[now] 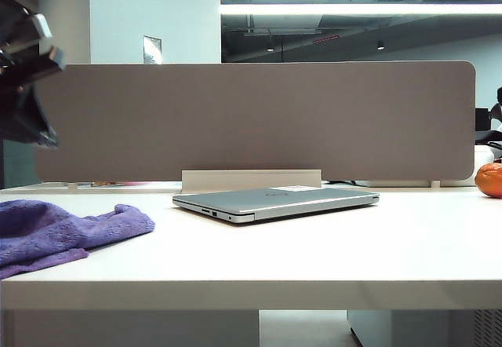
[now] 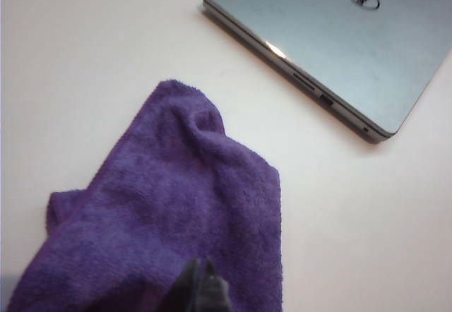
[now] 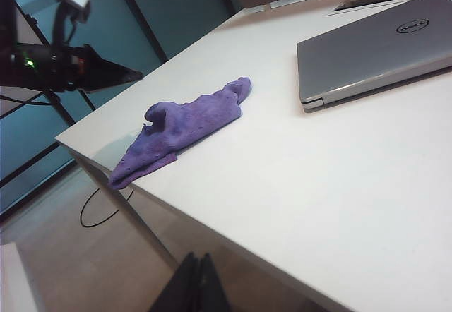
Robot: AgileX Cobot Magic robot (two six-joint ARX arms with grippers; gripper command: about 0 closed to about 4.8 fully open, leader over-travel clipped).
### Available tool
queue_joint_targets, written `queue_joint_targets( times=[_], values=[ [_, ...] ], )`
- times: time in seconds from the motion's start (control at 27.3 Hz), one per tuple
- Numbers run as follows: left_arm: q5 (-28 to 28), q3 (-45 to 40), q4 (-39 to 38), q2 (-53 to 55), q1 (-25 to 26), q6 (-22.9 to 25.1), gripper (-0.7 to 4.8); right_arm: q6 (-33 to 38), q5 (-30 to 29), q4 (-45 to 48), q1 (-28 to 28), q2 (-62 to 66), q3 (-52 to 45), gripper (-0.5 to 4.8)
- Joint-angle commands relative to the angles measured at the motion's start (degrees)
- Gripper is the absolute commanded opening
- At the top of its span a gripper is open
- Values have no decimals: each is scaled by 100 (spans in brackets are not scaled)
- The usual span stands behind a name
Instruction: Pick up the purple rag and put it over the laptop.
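Observation:
The purple rag (image 1: 63,229) lies crumpled on the white table (image 1: 314,261) at the left, part of it hanging past the table's near edge. The silver-grey laptop (image 1: 274,203) lies closed at the table's middle, apart from the rag. My left arm (image 1: 27,96) hangs in the air above the rag. In the left wrist view my left gripper (image 2: 201,266) is shut with nothing in it, over the rag (image 2: 176,220), with the laptop (image 2: 353,44) beyond. My right gripper (image 3: 198,259) is shut and empty, off the table's near edge. From there the rag (image 3: 183,125), the laptop (image 3: 374,51) and the left gripper (image 3: 138,76) show.
A grey divider panel (image 1: 259,119) stands along the back of the table. An orange fruit (image 1: 490,180) sits at the far right edge. A black cable (image 3: 99,210) lies on the floor under the table's left corner.

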Motion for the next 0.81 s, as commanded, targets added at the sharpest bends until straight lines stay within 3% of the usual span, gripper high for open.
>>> queue_joint_targets(
  times=[0.04,0.29,0.33,0.44,0.55,0.66,0.81],
  values=[
    [2,101,46,332,-87,20,-6,17,7,70,4,-11,-20,22],
    [-15,101,-470,485,-87,11,4,15,9,70,4,-11,-20,22],
    [-9,101,-520,487,-87,9,29,15,11,70,4,-11,-20,22],
    [-2,98,-704,487,-90,9,172,15,9,70,4,-11,-20,22],
    [-4,96,-955,490,-90,9,219,15,11,70,4,-11,-20,22],
    [-2,96,-1003,501,-90,9,227,15,11,70,4,-11,-20,22],
    [-4,96,-1010,531,-90,4,351,17,9,70,4,-11,-20,22]
  ],
)
